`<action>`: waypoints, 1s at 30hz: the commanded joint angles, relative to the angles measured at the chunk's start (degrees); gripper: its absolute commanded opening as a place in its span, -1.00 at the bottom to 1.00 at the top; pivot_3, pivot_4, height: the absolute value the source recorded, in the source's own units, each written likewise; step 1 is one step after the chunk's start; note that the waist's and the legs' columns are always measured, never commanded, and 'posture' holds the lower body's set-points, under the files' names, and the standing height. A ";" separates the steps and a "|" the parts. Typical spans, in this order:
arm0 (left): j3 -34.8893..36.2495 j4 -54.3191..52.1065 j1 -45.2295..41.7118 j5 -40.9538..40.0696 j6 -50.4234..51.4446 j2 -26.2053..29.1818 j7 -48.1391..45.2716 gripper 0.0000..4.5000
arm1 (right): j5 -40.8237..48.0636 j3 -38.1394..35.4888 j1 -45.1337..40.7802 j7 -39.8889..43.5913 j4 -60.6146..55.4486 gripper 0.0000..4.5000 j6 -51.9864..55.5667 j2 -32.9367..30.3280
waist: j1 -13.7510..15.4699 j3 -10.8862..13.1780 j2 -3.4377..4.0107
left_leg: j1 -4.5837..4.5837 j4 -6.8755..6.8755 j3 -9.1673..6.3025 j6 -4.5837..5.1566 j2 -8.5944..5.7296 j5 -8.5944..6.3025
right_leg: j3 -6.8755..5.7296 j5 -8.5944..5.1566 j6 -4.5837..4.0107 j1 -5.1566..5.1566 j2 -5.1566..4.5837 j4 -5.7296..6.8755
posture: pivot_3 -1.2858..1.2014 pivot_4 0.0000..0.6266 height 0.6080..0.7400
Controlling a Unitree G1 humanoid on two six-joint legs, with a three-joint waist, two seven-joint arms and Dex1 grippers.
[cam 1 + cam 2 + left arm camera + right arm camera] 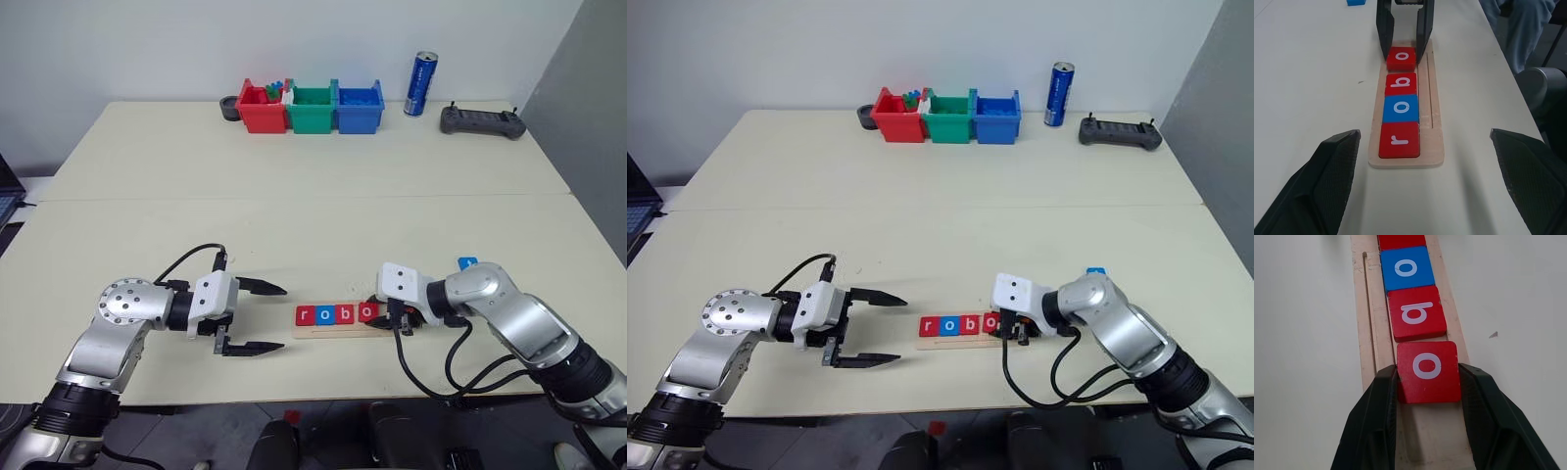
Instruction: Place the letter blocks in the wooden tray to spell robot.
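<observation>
The right hand holds the red o block between its fingers, right on the wooden tray, just to the right of the red b block. It should slide the o snug against the b, flat, then let go gently. The left hand waits wide open nearby. A blue block lies on the desk past the right hand.

The blue tile sits half hidden behind the right arm.

The wooden tray is pale, matt, smooth-sanded wood, the letter blocks carry smooth satin red and blue paint, the right gripper has matt black plastic fingers, and the bench is matt cream.
</observation>
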 commanded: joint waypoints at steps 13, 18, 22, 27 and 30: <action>0.12 -0.80 -1.15 0.61 -0.39 -0.55 0.93 1.00 | 0.81 -2.84 -3.86 2.26 -2.09 0.98 -0.55 0.59 | -0.02 0.00 0.00 | 0.00 0.00 0.00 0.00 0.00 0.00 | 0.00 0.00 0.00 0.00 0.00 0.01 | 0.03 -0.52 1.00; -0.04 0.13 -0.77 1.33 -1.74 -1.19 0.89 1.00 | 1.74 -4.11 -4.95 1.08 -2.28 0.98 0.56 1.86 | 0.00 0.00 0.00 | 0.00 0.00 -0.02 0.00 0.00 0.00 | -0.02 0.00 0.00 0.00 0.00 0.01 | 0.03 -0.52 1.00; -0.24 0.14 -1.02 1.69 -1.87 -1.73 1.05 1.00 | -1.16 -3.07 -5.24 -1.42 1.25 0.56 -1.68 2.95 | -0.01 0.00 0.00 | 0.00 0.00 -0.01 0.00 0.00 0.00 | -0.02 0.00 -0.01 0.00 0.00 0.01 | 0.03 -0.52 1.00; -0.50 -0.24 -1.46 2.22 -1.59 -2.09 1.43 1.00 | -3.29 -3.23 -5.65 -3.28 4.25 -0.26 -3.62 4.10 | -0.02 0.00 0.00 | 0.00 0.00 -0.01 0.00 0.00 0.00 | -0.02 0.01 -0.01 0.00 0.00 0.01 | 0.03 -0.52 1.00; -0.70 -0.58 -1.67 2.48 -1.31 -2.33 1.76 1.00 | -2.89 -3.90 -6.12 -2.85 4.53 -0.78 -3.30 4.54 | -0.05 0.00 0.00 | 0.00 0.00 -0.01 0.00 0.00 0.00 | -0.01 0.01 -0.01 0.00 -0.01 0.01 | 0.03 -0.52 1.00</action>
